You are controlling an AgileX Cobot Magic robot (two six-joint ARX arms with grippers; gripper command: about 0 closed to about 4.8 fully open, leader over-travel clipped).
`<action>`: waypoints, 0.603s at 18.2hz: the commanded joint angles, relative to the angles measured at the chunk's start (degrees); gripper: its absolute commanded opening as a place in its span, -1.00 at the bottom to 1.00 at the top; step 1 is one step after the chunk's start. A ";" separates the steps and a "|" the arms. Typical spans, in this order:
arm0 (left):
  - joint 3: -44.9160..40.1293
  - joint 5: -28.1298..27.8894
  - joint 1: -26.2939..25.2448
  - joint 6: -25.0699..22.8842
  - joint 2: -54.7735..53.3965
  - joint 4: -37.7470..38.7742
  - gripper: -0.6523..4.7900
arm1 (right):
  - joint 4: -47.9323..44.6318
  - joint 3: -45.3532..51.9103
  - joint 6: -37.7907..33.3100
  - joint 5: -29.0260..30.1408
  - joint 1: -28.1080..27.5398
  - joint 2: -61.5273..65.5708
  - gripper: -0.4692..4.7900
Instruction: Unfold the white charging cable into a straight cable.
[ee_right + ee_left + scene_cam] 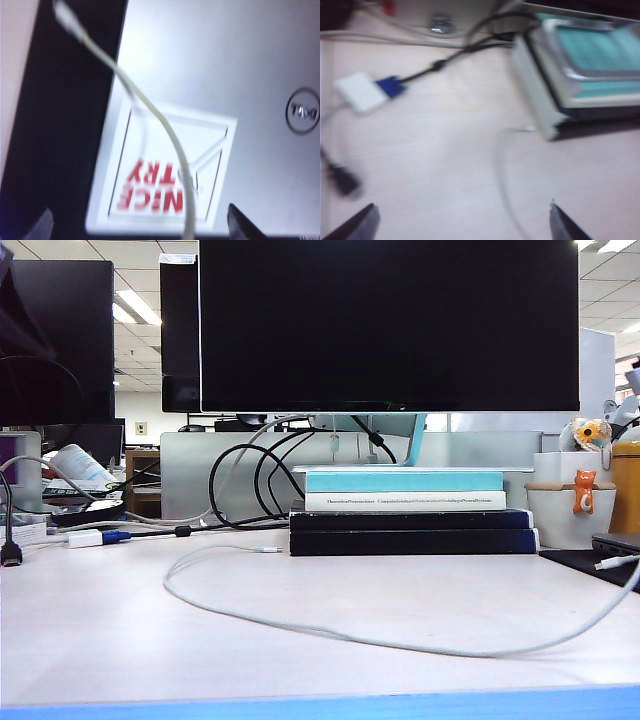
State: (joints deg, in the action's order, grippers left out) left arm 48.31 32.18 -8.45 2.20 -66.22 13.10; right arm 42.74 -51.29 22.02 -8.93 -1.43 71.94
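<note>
The white charging cable (300, 625) lies on the pale table in a wide, loose curve. One plug end (268, 550) rests by the book stack. The other end (612, 562) lies at the far right on a dark mat. Only my left gripper shows in the exterior view. My left gripper (462, 220) hovers open above the table, and the cable (501, 170) runs between its fingertips (559, 217), untouched. My right gripper (140, 222) is open over a silver laptop. There the cable (165, 125) passes between its fingers and ends in a plug (62, 12).
A stack of books (410, 510) stands mid-table under a large monitor (390, 325). A white adapter with a blue plug (95, 537) and black cables (240, 490) lie at the back left. A white cup with an orange figure (570, 510) stands right. The laptop lid (225, 65) carries a red-lettered sticker.
</note>
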 commanded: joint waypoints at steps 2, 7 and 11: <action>0.17 8.44 0.09 1.46 0.22 -0.79 1.00 | 0.39 -1.18 0.92 -0.15 -0.07 -0.09 1.00; 0.17 22.03 7.85 -1.11 0.70 -4.04 1.00 | -6.93 -5.99 -2.84 4.26 0.42 1.42 1.00; 0.15 11.69 22.16 -3.26 0.37 -8.63 1.00 | -9.68 -13.33 -6.34 5.57 1.62 3.85 1.00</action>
State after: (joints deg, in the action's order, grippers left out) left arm 48.31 47.53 10.79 -0.34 -65.80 7.27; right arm 34.54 -63.24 17.91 -4.32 0.16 75.55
